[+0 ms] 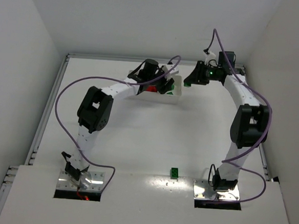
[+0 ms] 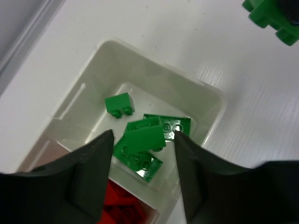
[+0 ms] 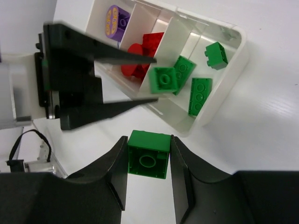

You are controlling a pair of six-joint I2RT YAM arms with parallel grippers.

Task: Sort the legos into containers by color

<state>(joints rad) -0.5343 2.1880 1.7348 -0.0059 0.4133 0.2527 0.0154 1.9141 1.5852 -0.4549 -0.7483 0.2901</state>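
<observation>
Right pincer [image 3: 148,141] clasps a green lego [image 3: 148,157] beside the compartment [image 3: 235,55] holding green legos [image 3: 200,95].

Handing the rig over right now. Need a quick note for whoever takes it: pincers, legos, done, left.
Left pincer: jaws flank a green lego over the tray's green compartment; grip released.
Right pincer: shut on a second green lego, just outside the tray.
Done: purple piece, red legos and three loose green legos each sit in their own compartment.
Left: drop the right pincer's lego in green, then fetch the stray green lego on the table near the arm bases.
</observation>
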